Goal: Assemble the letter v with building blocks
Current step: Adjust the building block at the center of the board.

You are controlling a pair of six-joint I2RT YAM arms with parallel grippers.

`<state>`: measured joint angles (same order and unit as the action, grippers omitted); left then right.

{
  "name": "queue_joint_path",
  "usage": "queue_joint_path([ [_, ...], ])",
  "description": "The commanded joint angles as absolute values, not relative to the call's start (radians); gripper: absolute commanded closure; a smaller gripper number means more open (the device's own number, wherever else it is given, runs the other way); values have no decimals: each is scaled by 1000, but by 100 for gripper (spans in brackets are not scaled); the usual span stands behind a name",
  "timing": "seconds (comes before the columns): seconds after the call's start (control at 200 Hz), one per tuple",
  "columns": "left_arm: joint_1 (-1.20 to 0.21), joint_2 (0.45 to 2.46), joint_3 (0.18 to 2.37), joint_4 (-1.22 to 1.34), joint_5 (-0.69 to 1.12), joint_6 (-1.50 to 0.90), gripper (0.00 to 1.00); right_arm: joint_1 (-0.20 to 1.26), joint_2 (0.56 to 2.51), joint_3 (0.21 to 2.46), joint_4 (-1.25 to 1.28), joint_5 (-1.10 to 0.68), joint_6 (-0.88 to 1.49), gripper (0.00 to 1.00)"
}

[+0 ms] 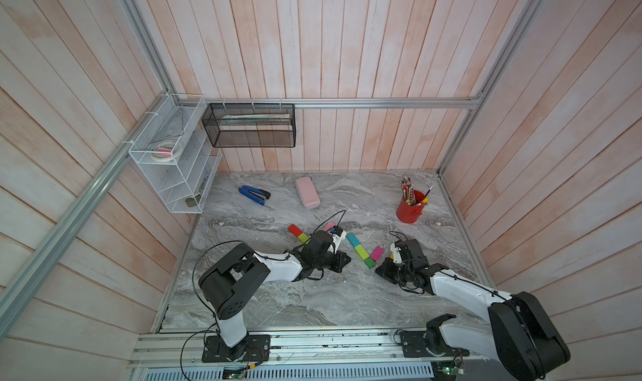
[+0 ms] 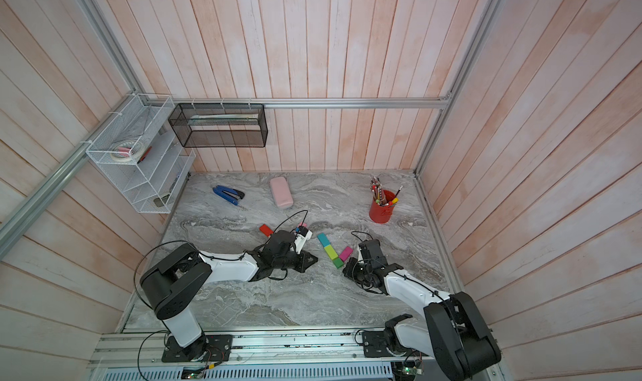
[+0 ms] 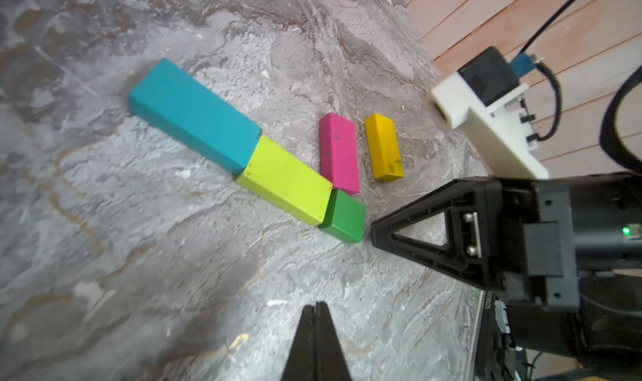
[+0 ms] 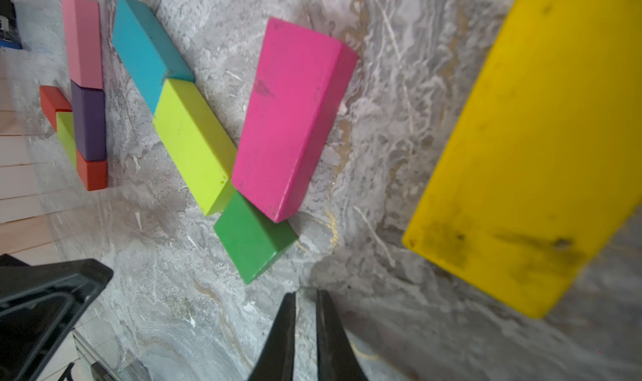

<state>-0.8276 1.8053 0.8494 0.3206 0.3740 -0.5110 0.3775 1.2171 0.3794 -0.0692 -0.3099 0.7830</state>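
Lying flat on the gray marbled tabletop (image 1: 312,292), a teal block (image 3: 194,115) and a lime block (image 3: 285,179) sit end to end in one slanted line, with a green cube (image 3: 344,216) touching the lime block's far end. A magenta block (image 3: 338,153) slants away from that corner, its lower end against the green cube and the lime block, so the four pieces make a narrow V with one short arm. A yellow block (image 3: 384,146) lies just beside the magenta block, roughly parallel and apart from it. The right gripper (image 4: 306,292) is low over the tabletop, just beside the green cube without touching it; its jaws stand a sliver apart with nothing between them. The left gripper (image 3: 316,304) points at the same cluster, its jaws pressed together and empty. Near the left arm is a second group: a pink block (image 4: 83,39) and a purple block (image 4: 88,122) end to end, a red cube (image 4: 92,174) at the purple block's end, and a red block (image 4: 54,103) with a second lime block (image 4: 66,136) alongside. A blue stapler (image 1: 253,195), a pale pink case (image 1: 307,192) and a red pencil cup (image 1: 410,209) stand well apart, toward the back wall.
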Motion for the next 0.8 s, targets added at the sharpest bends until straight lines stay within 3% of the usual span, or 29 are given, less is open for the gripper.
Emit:
queue_joint_path([
  [0.0, -846, 1860, 917, 247, 394, -473, 100, 383, 1247, 351, -26, -324, 809, 85],
  [0.795, -858, 1968, 1028, 107, 367, -470, 100, 384, 1308, 379, -6, -300, 819, 86],
])
